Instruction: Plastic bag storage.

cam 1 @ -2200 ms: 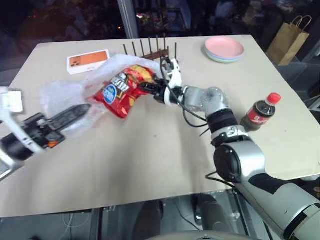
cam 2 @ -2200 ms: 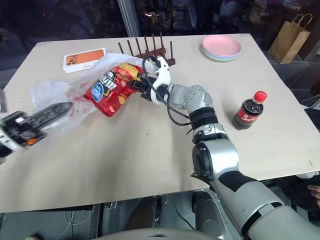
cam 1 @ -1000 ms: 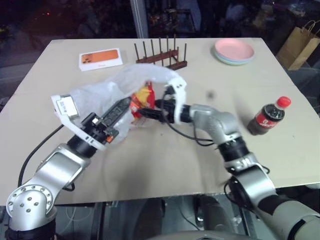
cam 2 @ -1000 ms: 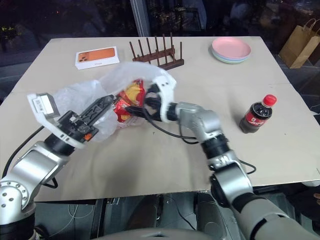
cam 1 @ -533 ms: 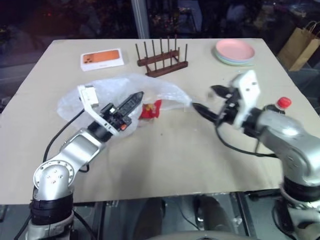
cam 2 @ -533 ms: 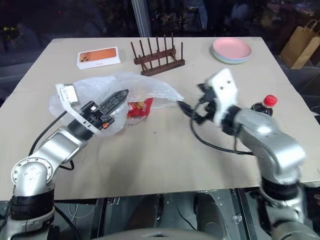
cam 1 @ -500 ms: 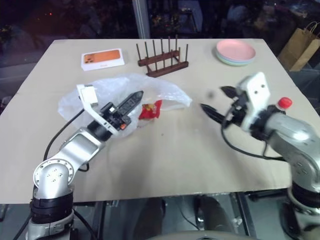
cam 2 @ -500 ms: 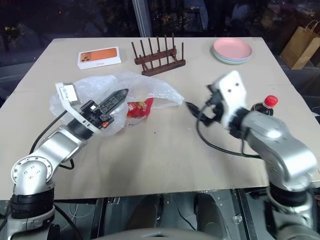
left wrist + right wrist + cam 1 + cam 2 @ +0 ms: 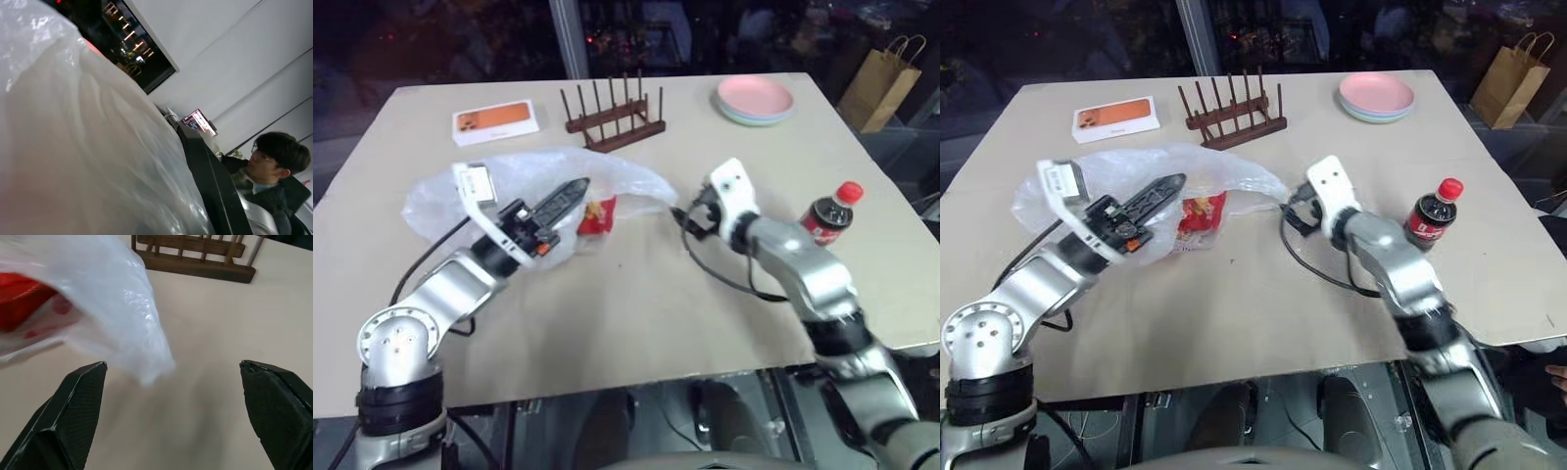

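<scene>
We see the left gripper (image 9: 570, 194) clamped on the plastic bag (image 9: 524, 191), lifting one side off the desk (image 9: 636, 294); red chip packet (image 9: 597, 212) inside. Right gripper (image 9: 176, 382) spread wide, empty, facing the bag's tip.

The plastic bag (image 9: 509, 191) is thin, crinkly and translucent white, lying spread and puffed up on the table (image 9: 636, 294), just in front of the wooden rack (image 9: 612, 122). A red packet (image 9: 597, 212) shows through its side nearest the bottle (image 9: 829, 215).
</scene>
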Available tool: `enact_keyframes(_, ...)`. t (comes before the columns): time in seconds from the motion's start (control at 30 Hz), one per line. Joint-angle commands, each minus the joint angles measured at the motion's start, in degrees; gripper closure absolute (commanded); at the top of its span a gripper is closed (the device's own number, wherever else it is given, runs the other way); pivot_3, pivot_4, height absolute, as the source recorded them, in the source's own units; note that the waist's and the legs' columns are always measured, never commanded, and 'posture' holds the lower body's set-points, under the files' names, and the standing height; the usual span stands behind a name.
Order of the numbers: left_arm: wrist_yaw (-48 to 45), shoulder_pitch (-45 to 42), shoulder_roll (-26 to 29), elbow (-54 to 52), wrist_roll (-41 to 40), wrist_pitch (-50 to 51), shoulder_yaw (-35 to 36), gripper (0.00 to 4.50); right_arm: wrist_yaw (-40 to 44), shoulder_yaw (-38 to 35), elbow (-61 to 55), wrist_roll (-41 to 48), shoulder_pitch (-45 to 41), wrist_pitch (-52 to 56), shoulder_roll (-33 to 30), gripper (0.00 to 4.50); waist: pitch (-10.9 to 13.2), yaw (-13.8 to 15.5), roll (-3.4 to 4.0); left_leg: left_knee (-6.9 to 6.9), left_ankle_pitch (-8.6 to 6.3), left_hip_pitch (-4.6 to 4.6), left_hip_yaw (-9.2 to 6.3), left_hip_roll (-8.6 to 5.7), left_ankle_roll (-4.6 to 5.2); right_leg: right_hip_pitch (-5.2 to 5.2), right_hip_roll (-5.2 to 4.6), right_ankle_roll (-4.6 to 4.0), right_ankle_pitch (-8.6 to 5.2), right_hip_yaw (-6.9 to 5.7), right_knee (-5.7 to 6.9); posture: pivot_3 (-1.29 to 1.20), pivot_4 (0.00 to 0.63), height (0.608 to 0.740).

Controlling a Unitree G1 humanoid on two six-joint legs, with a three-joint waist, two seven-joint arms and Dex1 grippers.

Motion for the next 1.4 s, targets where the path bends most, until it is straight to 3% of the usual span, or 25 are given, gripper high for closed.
enact_keyframes(0.03, 2.17, 1.79, 0.83, -5.31, -2.83, -1.63, 3.41, 4.5, 3.19, -0.46, 13.44, -2.48, -5.95, -11.09, 2.66, 0.1, 0.01, 0.32, 0.0, -0.03, 0.0, -0.05, 0.0, 0.0, 0.0, 0.0, 0.0, 0.0, 0.01, -0.01, -0.1, 0.0, 0.15, 0.74)
enact_keyframes(0.1, 3.22, 2.67, 0.95, -6.56, -3.6, -2.21, 4.19, 4.5, 4.46, -1.05, 19.24, -3.16, -8.23, -14.54, 4.0, 0.1, 0.0, 0.46, 0.0, -0.08, -0.01, -0.12, -0.05, -0.01, -0.01, 0.03, -0.04, 0.0, 0.02, -0.09, -0.3, 0.0, 0.15, 0.74)
enact_keyframes(0.23, 6.9, 2.63, 1.97, -8.79, -6.21, -4.64, 6.77, 4.5, 7.32, -4.76, 29.34, -1.99, -14.52, -20.39, 4.89, 1.24, 0.03, 0.38, 0.01, -0.17, -0.02, -0.12, -0.03, -0.01, -0.02, 0.07, -0.06, 0.0, 0.03, -0.1, -0.47, 0.0, 0.15, 0.74)
enact_keyframes(0.3, 7.12, -0.98, 3.63, -6.77, -7.37, -5.15, 6.9, 4.5, 9.47, -8.54, 26.76, 1.09, -16.94, -17.89, 3.3, 2.17, 0.06, 0.8, 0.03, -0.17, -0.02, -0.12, -0.11, -0.01, -0.02, 0.08, -0.05, -0.01, 0.03, -0.18, -0.46, 0.0, 0.15, 0.74)
enact_keyframes(0.37, 8.14, -8.15, 5.43, -1.07, -9.36, -6.5, 7.36, 4.5, 11.58, -11.93, 22.16, 4.44, -20.55, -12.24, 1.15, 3.17, 0.08, 1.32, 0.05, -0.17, -0.02, -0.13, -0.14, -0.01, -0.02, 0.08, -0.04, 0.0, 0.03, -0.22, -0.43, 0.0, 0.15, 0.74)
enact_keyframes(0.4, 8.59, -14.73, 6.9, 4.88, -9.78, -7.55, 7.82, 4.5, 12.65, -13.68, 19.94, 6.38, -24.05, -7.46, -0.91, 3.4, 0.14, 1.59, 0.1, -0.16, -0.02, -0.13, -0.16, -0.01, -0.02, 0.08, -0.04, -0.01, 0.03, -0.24, -0.42, 0.0, 0.15, 0.74)
enact_keyframes(0.43, 8.68, -21.77, 8.46, 11.71, -10.02, -8.17, 8.05, 4.5, 13.62, -15.16, 18.75, 7.79, -27.79, -2.85, -3.09, 4.04, 0.24, 1.62, 0.12, -0.13, -0.01, -0.11, -0.17, -0.01, -0.02, 0.09, -0.04, 0.0, 0.03, -0.26, -0.36, 0.0, 0.15, 0.74)
enact_keyframes(0.5, 6.79, -31.49, 10.92, 21.9, -8.1, -7.33, 7.77, 4.5, 14.95, -16.39, 18.33, 8.79, -32.84, 2.64, -6.13, 4.46, 0.67, 1.8, 0.05, -0.04, -0.01, -0.1, -0.24, -0.02, -0.01, 0.09, -0.01, 0.0, 0.02, -0.34, -0.14, 0.0, 0.15, 0.74)
enact_keyframes(0.57, 3.34, -37.42, 12.41, 29.01, -4.49, -5.35, 6.8, 4.5, 15.72, -16.59, 19.64, 8.6, -36.02, 4.76, -7.92, 4.46, 0.52, 1.21, 0.12, -0.07, 0.01, -0.13, -0.35, 0.01, -0.02, 0.02, 0.07, 0.0, 0.02, -0.41, -0.14, 0.0, 0.15, 0.74)
enact_keyframes(0.7, -9.75, -53.63, 14.76, 47.45, 10.22, -4.35, 0.78, 4.5, 15.72, -18.42, 28.22, 6.31, -46.79, 4.06, -13.13, 4.46, 0.43, 1.1, 0.13, -0.21, -0.04, -0.09, -0.22, -0.01, 0.03, 0.04, 0.04, -0.05, -0.03, -0.37, -0.19, 0.0, 0.15, 0.74)
enact_keyframes(0.83, -19.0, -58.19, 14.26, 51.21, 16.91, -0.56, -0.78, 4.5, 16.51, -18.72, 23.42, 5.68, -47.35, 5.84, -17.28, 4.46, 0.5, 0.83, 0.12, -0.28, -0.04, -0.32, -0.14, -0.02, 0.02, -0.11, -0.03, -0.04, -0.01, -0.31, -0.36, 0.0, 0.15, 0.74)
enact_keyframes(0.97, -20.6, -46.2, 12.17, 36.51, 14.39, 6.93, 1.82, 4.5, 14.43, -19.37, -1.12, 8.43, -33.3, 14.84, -20.1, 4.46, 0.39, -0.03, 0.11, -0.43, 0.1, -0.78, -0.05, -0.05, -0.22, -0.5, -0.19, -0.01, -0.02, -0.34, -0.28, 0.0, 0.15, 0.74)
enact_keyframes(1.13, -8.26, -24.85, 3.39, 14.56, 5.23, 9.05, 5.21, 4.5, 8.19, -18.96, -30.35, 9.82, -7.16, 25.91, -20.34, 4.46, 0.43, -0.23, 0.12, -0.33, 0.09, -1.17, 0.06, -0.05, -0.26, -0.92, -0.34, 0.08, -0.11, -0.25, -0.09, 0.0, 0.15, 0.74)
enact_keyframes(1.23, -1.13, -18.59, -3.43, 6.78, 4.86, 5.43, 3.37, 4.5, 5.5, -15.53, -34.15, 5.84, 4.12, 23.66, -20.46, 4.46, 0.53, 0.1, 0.09, -0.15, 0.04, -1.04, 0.13, -0.11, -0.19, -0.92, -0.4, 0.05, -0.13, -0.19, 0.06, 0.0, 0.15, 0.74)
enact_keyframes(1.3, 1.49, -17.9, -6.05, 4.28, 5.76, 3.9, 2.09, 4.5, 5.16, -14.85, -33.4, 5.25, 7.25, 22.49, -20.15, 4.46, 0.56, 0.39, 0.1, -0.01, -0.05, -1.0, 0.14, -0.17, 0.01, -0.92, -0.38, 0.07, -0.11, -0.14, 0.19, 0.0, 0.15, 0.74)
enact_keyframes(1.4, 6.26, -19.87, -8.98, 3.34, 4.55, 1.28, 1.32, 4.5, 5.74, -15.37, -34.23, 5.41, 7.93, 22.26, -21.03, 3.64, 0.56, 0.6, 0.1, 0.35, 0.01, -0.49, 0.1, -0.15, -0.01, -0.35, -0.25, 0.0, -0.04, -0.15, 0.26, 0.0, 0.15, 0.74)
